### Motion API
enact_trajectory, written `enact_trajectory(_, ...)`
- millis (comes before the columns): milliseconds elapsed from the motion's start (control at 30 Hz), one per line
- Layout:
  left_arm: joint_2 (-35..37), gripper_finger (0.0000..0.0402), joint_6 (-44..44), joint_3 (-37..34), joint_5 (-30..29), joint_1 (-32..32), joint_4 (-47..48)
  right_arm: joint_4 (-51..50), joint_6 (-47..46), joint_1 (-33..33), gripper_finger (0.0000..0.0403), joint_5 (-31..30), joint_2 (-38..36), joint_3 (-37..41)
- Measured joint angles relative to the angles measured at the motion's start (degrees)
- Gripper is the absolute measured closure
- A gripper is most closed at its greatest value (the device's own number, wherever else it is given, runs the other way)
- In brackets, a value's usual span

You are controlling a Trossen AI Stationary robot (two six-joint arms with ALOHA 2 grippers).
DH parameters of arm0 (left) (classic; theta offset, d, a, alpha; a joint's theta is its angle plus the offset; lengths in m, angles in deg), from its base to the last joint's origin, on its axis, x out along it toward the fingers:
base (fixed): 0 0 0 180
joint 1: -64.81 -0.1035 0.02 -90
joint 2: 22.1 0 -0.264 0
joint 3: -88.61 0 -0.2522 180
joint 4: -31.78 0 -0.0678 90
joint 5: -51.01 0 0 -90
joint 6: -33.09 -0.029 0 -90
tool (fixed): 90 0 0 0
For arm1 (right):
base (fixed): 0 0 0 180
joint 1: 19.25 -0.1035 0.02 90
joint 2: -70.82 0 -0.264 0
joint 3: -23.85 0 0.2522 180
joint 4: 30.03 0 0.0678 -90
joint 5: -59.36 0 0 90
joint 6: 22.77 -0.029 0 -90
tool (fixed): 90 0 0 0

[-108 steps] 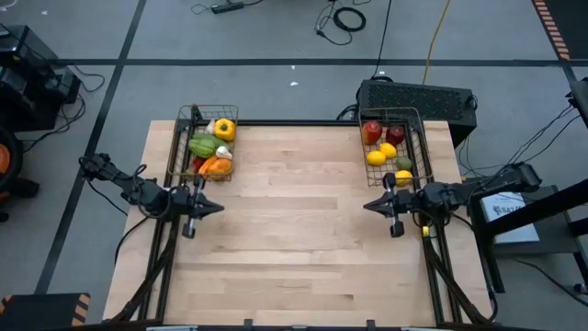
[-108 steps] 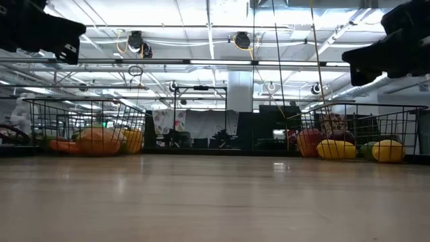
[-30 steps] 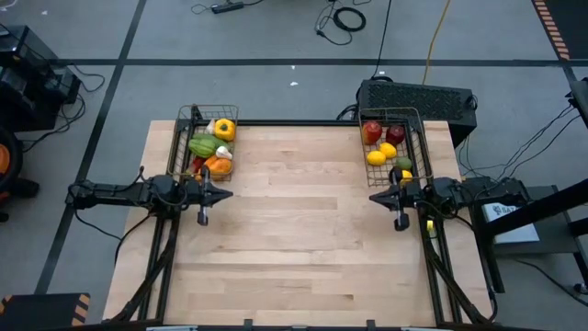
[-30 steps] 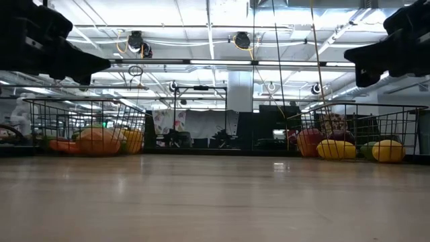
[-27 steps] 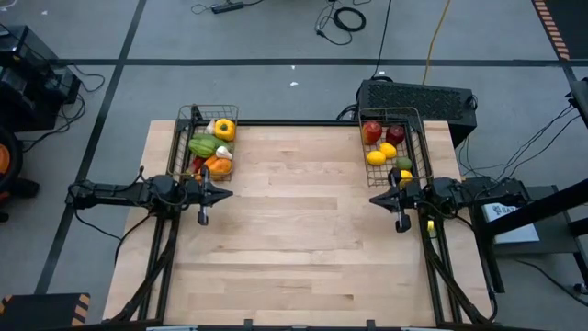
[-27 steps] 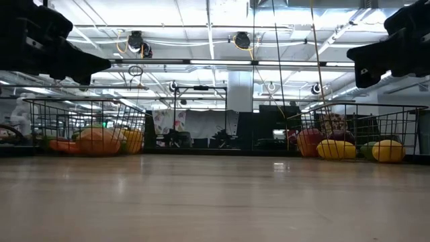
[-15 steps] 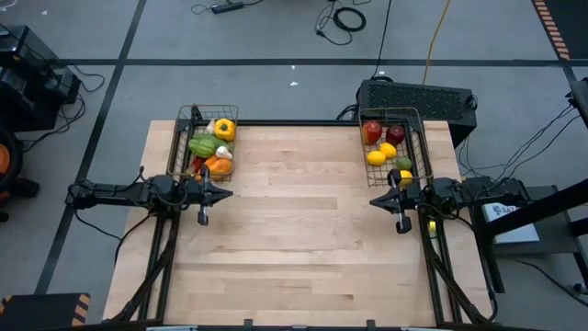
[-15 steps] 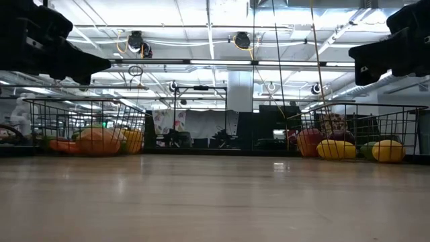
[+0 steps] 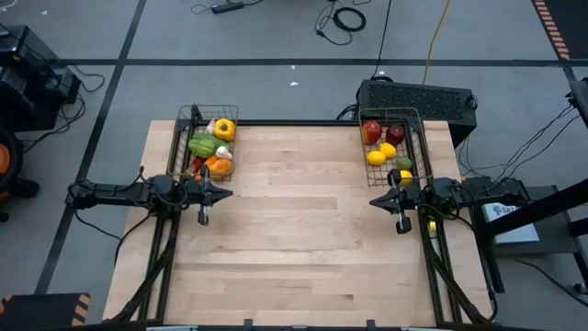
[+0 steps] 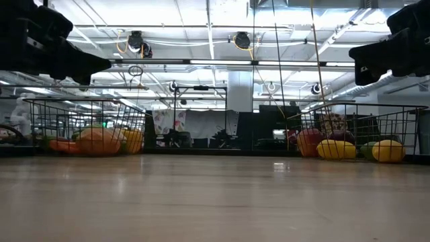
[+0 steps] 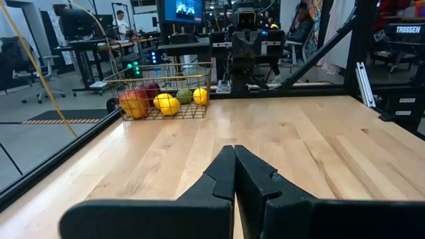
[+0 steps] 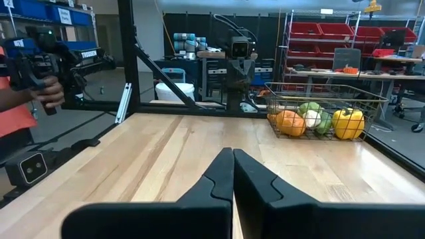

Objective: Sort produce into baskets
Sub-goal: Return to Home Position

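Note:
Two wire baskets stand at the table's far corners. The left basket (image 9: pixel 207 144) (image 12: pixel 323 109) holds a yellow pepper (image 9: pixel 224 130), a green squash (image 9: pixel 202 144), an orange pepper (image 9: pixel 217 166) and white garlic (image 12: pixel 312 118). The right basket (image 9: pixel 395 145) (image 11: pixel 161 91) holds red apples (image 9: pixel 371 131), lemons (image 9: pixel 377 157) and a green fruit (image 11: pixel 184 96). My left gripper (image 9: pixel 228 194) (image 11: pixel 234 174) is shut and points level toward the table's middle from its left edge, with nothing in it. My right gripper (image 9: pixel 372 201) (image 12: pixel 232 174) mirrors it from the right edge, shut and holding nothing.
The bare wooden tabletop (image 9: pixel 294 239) stretches between the two grippers. A black box (image 9: pixel 418 97) sits just beyond the right basket, off the table's far edge. A person's hand holding a device (image 12: pixel 36 83) shows beyond the table's near side.

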Motion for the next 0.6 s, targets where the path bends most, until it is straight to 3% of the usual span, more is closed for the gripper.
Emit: enact_trajectory(600, -0.1, 0.0397, -1.5, 0.0, -1.6, 0.0, -1.3, -0.1, 0.0, 0.0, 0.0403, 0.0, 0.0, 0.0)
